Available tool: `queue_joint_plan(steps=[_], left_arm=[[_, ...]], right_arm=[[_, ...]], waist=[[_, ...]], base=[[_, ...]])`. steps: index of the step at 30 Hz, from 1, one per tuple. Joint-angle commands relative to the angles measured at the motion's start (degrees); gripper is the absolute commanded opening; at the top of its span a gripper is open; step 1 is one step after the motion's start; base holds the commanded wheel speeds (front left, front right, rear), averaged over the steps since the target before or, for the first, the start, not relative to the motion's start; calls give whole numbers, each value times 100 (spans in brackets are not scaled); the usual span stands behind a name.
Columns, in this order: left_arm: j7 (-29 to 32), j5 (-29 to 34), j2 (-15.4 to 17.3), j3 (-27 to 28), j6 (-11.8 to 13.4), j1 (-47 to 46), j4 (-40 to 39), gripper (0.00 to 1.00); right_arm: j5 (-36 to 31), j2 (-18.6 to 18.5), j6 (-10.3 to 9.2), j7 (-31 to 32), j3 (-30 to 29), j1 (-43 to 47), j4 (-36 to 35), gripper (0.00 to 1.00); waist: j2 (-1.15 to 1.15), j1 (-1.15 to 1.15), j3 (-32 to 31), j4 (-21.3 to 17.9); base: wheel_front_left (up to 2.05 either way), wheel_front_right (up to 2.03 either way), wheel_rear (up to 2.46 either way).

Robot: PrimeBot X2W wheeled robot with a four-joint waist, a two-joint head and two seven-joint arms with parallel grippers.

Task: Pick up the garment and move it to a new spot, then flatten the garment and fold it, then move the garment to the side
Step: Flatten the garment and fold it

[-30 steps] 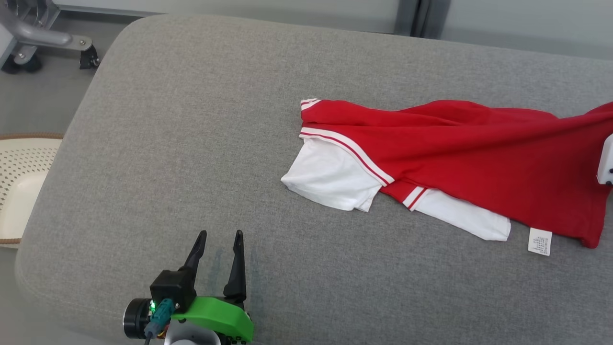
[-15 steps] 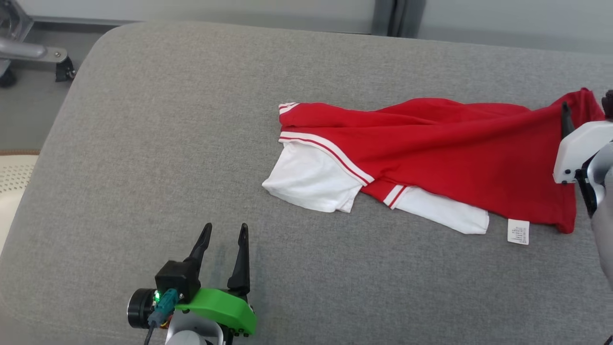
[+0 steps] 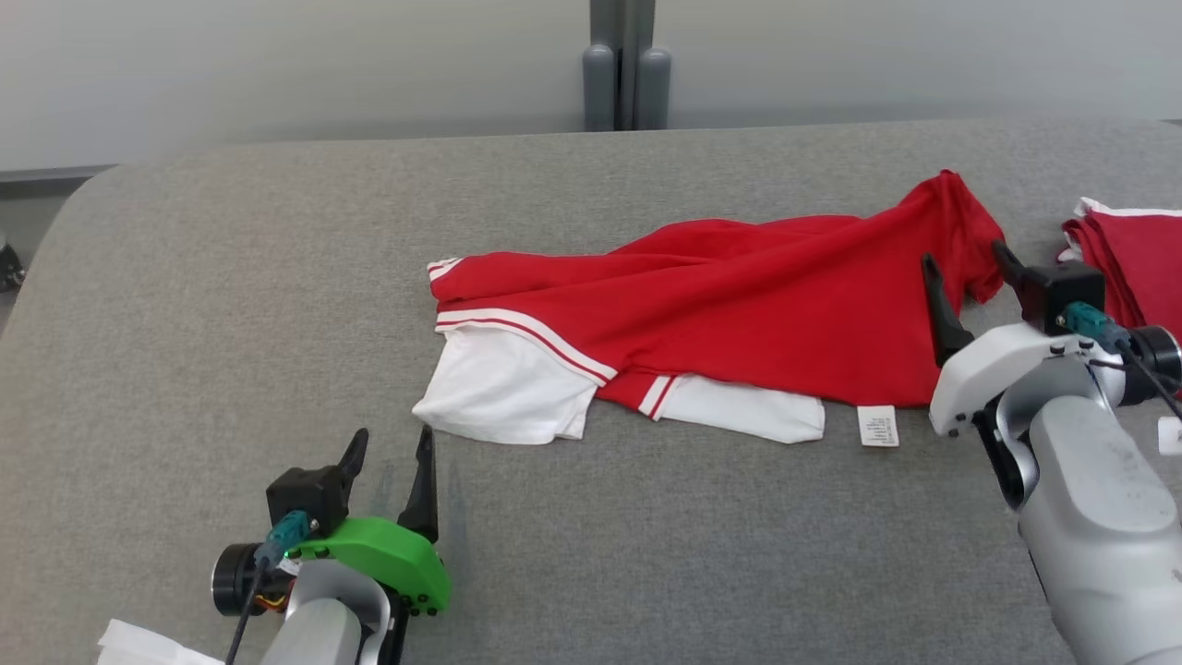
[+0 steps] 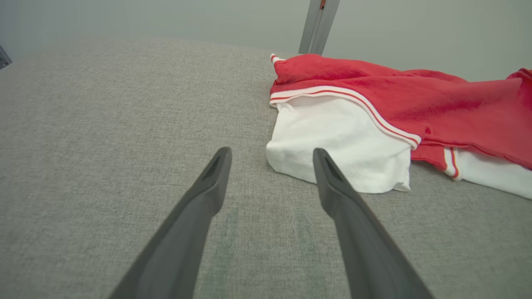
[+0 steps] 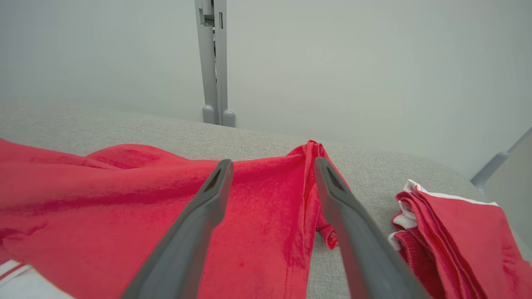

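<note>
Here, a red and white garment [image 3: 739, 314] lies on a wide grey cushion [image 3: 277, 277], and both grippers are open.
The garment is spread a little right of the middle of the woven surface, with white sleeves toward the near left, a small white label [image 3: 877, 426] at its near edge and its right end bunched up. The right gripper [image 3: 962, 254] stands at this end, jaws wide, gripping nothing. The left gripper [image 3: 392, 432], jaws also wide and empty, is at the near left, apart from the cloth. At the far right lies another folded red piece [image 3: 1131, 249]. Behind the cushion is a pale plain wall [image 3: 277, 65] with a grey post [image 3: 621, 65].
</note>
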Motion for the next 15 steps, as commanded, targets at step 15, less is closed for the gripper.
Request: queue_joint_plan(steps=[15], left_arm=[[-76,-230,56,218,-136,-964,1641,100]], right_arm=[[630,131,-9,69,65,1733,-1902,100]], waist=[[0,0,231,-750]], base=[[0,0,0]])
